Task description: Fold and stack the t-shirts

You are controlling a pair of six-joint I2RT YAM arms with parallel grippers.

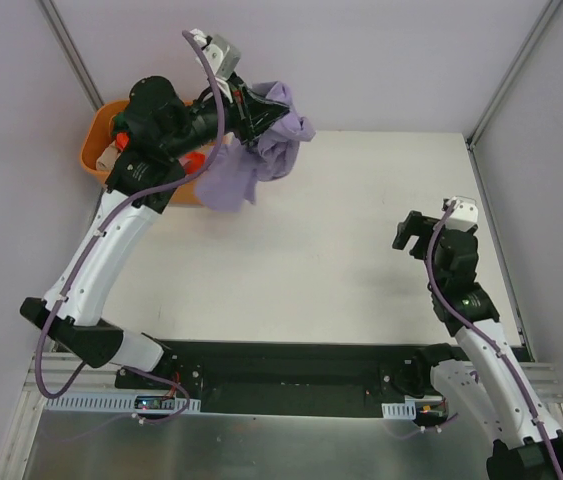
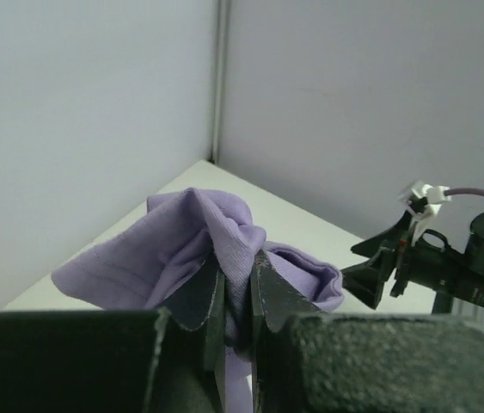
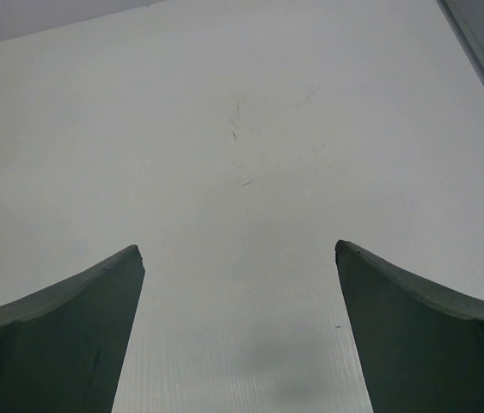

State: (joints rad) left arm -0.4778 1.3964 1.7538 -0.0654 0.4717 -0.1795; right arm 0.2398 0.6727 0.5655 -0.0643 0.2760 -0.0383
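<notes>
Nearest us, the right pincer is released, its two dark fingers spread wide with only bare white counter between them. It hovers over the right side of the counter, touching nothing. Across to the far left corner now, where the left arm reaches out long and its pincer is clenched on the purple t-shirt. The wrist view shows the fingers nearly meeting, with a thick fold of ribbed lilac cloth pinched between them. The shirt is bunched, not flat: a crumpled knot bulges past the fingers and a broad flap hangs down on the near side. From above, that flap overlaps the right end of the orange basket, but whether its hem touches the counter cannot be told. The basket sits right in the far left corner, just beside the wall, and the left arm covers most of it. A few bits show around the arm — something red and something white — too hidden to name. The two pincers are well apart.
</notes>
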